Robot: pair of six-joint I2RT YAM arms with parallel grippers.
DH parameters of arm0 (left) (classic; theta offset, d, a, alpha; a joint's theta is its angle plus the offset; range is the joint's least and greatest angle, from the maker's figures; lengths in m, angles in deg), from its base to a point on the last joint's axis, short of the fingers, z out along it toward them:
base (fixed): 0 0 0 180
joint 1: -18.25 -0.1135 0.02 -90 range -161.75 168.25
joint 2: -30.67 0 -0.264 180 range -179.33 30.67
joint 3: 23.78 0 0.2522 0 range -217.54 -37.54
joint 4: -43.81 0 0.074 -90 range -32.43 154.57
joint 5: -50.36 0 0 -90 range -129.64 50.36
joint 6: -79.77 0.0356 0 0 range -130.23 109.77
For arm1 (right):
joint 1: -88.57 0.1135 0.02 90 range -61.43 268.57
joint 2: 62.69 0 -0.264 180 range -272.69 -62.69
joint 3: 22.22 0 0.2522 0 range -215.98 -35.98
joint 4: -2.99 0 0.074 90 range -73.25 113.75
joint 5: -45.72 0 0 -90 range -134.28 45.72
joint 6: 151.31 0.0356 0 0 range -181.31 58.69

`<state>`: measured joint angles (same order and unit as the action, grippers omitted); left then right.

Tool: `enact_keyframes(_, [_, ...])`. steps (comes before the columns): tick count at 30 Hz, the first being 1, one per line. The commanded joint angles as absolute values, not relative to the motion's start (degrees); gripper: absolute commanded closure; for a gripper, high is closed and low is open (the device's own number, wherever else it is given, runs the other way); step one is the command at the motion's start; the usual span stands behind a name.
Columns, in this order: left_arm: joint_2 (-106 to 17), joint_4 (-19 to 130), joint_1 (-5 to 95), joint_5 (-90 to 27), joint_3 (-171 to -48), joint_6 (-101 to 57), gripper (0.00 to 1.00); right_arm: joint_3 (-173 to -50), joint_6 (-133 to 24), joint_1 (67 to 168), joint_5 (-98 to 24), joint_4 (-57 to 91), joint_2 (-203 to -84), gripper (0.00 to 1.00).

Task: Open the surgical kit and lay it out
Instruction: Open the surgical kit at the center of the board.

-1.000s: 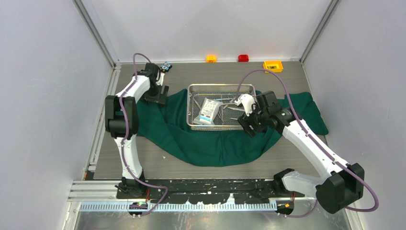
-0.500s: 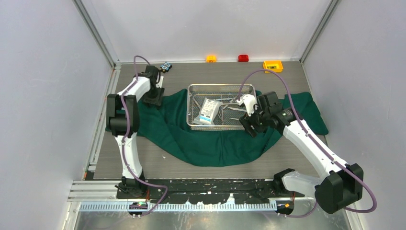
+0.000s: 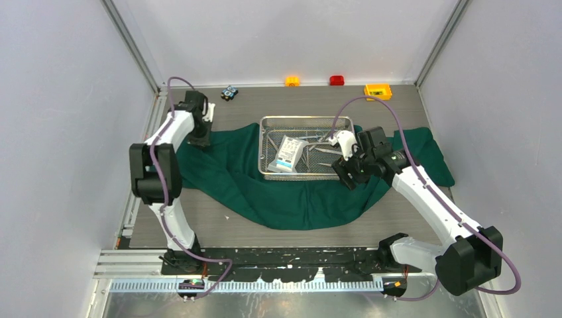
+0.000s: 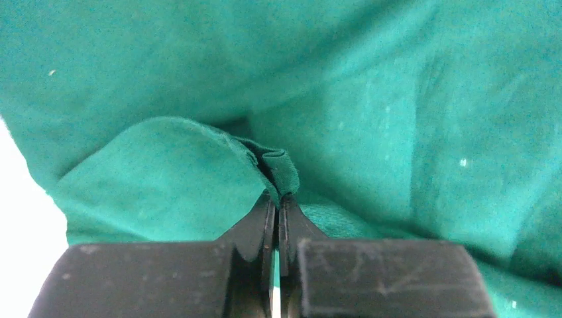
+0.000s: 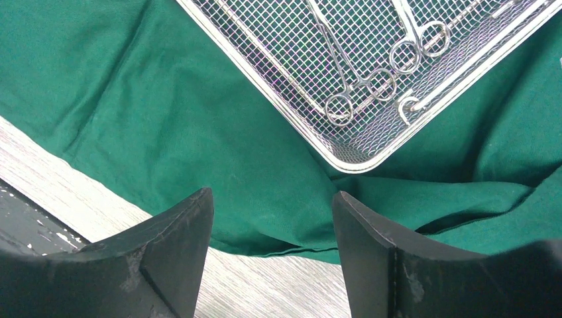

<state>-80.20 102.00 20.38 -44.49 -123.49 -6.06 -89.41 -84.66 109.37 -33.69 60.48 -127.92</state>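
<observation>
At the far-left corner of the dark green drape (image 3: 291, 199), clamping a small fold of cloth with the left gripper (image 4: 277, 199), fingers pressed tight together on that fold. Holding it there with the rest of the cloth running away to the right and toward the near edge of the table (image 3: 199, 228). Judging, then, that any spreading pull is needing to go leftward and outward, away from the wire-mesh tray (image 3: 262, 149).

Noting that tray resting on the middle of the drape, long axis lying left to right, and carrying the flat white pouch (image 3: 289, 153) and the ring-handled forceps (image 5: 361, 83).

Hovering the right gripper (image 5: 272, 199) well above the cloth off the tray's near-right corner, fingers spread wide and gripping nothing, tray rim lying ahead of the fingertips. Reading the right arm as the nearer one to the tray and to the rumpled right side of the drape, and the left as the only one near the far-left corner.
</observation>
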Motion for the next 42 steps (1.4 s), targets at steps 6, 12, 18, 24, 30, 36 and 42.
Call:
enact_keyframes(6, [-55.3,107.7,13.9,-48.0,-110.2,5.3,1.00,-91.2,-84.6,108.1,-36.1,59.8,-125.2,0.30])
enact_keyframes(12, [-36.3,112.9,10.9,-60.2,-97.8,16.7,1.00,-93.8,-84.8,107.3,-39.7,62.5,-124.9,0.30])
enact_keyframes(18, [-19.6,122.7,10.8,-68.8,-89.0,27.7,0.96,-95.5,-84.3,105.2,-47.1,64.6,-124.4,0.30])
enact_keyframes(24, [-12.0,131.8,10.9,-71.6,-86.8,32.0,0.73,-97.3,-82.1,97.6,-49.3,65.3,-126.2,0.29])
enact_keyframes(30, [-14.4,132.8,10.8,-69.0,-89.9,33.0,0.11,-98.8,-81.8,89.6,-48.5,62.0,-132.8,0.28])
enact_keyframes(36, [-20.2,126.6,10.8,-66.0,-92.4,32.6,0.01,-101.9,-81.9,82.6,-47.7,58.5,-142.4,0.28])
enact_keyframes(42, [-25.9,124.7,11.0,-58.5,-96.8,29.5,0.00,-105.6,-80.8,80.0,-45.1,58.6,-150.3,0.29])
